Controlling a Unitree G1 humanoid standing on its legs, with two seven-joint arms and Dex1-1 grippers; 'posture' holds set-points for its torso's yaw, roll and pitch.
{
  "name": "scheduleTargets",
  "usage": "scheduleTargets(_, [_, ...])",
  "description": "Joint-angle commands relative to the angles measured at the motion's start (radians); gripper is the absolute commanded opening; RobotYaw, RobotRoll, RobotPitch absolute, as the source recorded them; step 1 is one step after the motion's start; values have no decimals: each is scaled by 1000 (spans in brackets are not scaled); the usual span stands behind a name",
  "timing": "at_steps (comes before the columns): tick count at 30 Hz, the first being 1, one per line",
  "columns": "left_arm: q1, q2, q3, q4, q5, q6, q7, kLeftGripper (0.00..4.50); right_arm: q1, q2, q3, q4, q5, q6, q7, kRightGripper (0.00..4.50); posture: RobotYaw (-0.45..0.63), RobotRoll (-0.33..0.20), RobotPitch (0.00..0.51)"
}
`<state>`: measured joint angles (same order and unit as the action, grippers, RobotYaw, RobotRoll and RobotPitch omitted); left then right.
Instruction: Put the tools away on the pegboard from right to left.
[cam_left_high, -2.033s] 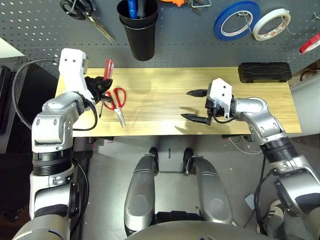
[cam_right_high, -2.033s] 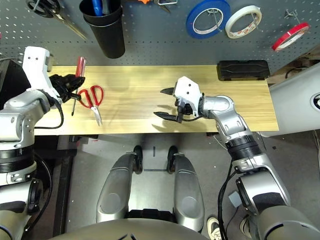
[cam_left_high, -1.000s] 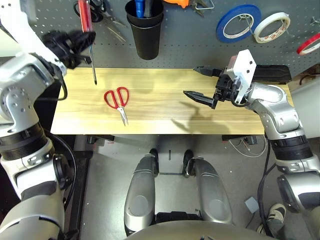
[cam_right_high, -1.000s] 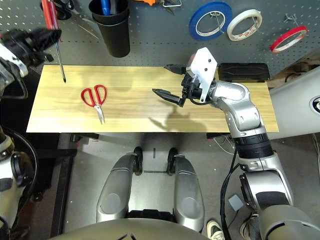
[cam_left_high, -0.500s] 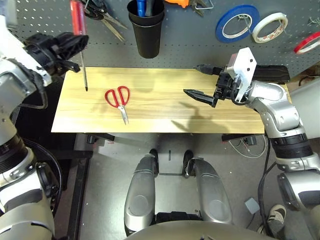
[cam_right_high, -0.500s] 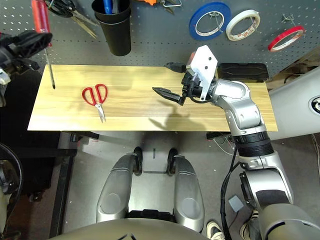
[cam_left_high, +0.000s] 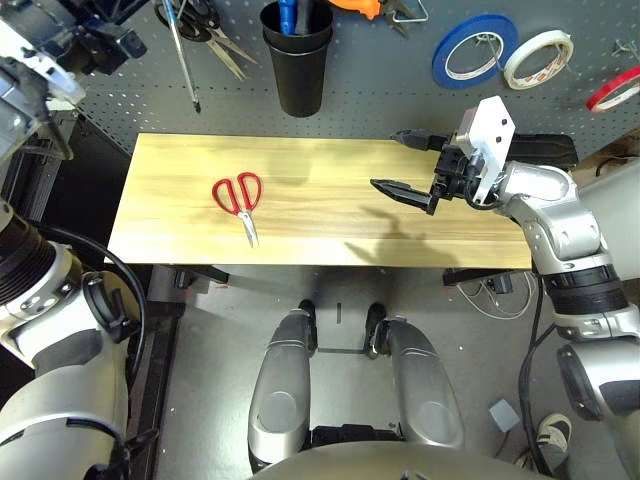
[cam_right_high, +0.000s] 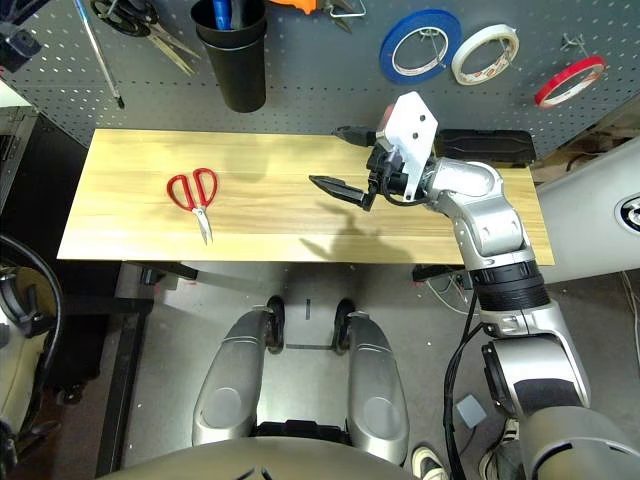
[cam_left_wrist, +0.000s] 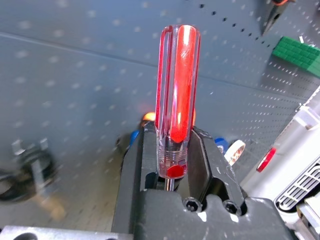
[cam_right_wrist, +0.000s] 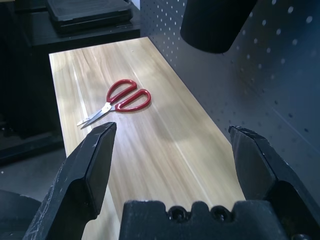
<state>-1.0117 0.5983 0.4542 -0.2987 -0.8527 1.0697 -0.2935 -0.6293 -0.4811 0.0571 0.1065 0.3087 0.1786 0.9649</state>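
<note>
We judge the screwdriver (cam_left_wrist: 176, 100) step in hand: the left tool (cam_left_wrist: 172, 155), clamped on its handle at ten o'clock, must next reach the pegboard's (cam_left_high: 380, 80) cup (cam_left_high: 297, 60); scissors (cam_left_high: 236, 197) wait on the worktop (cam_left_high: 300, 215); right tool (cam_left_high: 410, 165) gapes wide.

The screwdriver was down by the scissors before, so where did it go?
The left gripper, shut on the screwdriver, lifted it off the table up to the pegboard. The right gripper rose and moved right, fingers open. The scissors stayed put.
</note>
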Motion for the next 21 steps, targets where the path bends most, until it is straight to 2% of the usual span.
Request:
scheduleTargets(1, [-17, -22, -36, 17, 50, -105, 18, 833, -17, 3, -53, -11, 46, 21, -16, 4500, 50, 0, 279])
scheduleTargets(13, [-13, -85, -145, 98, 197, -343, 17, 833, -82, 57, -146, -86, 174, 143, -127, 4500, 23, 0, 282])
scheduleTargets(21, [-53, -178, -171, 190, 304, -530, 67, 833, -80, 62, -148, -108, 197, 170, -156, 4500, 11, 0, 274])
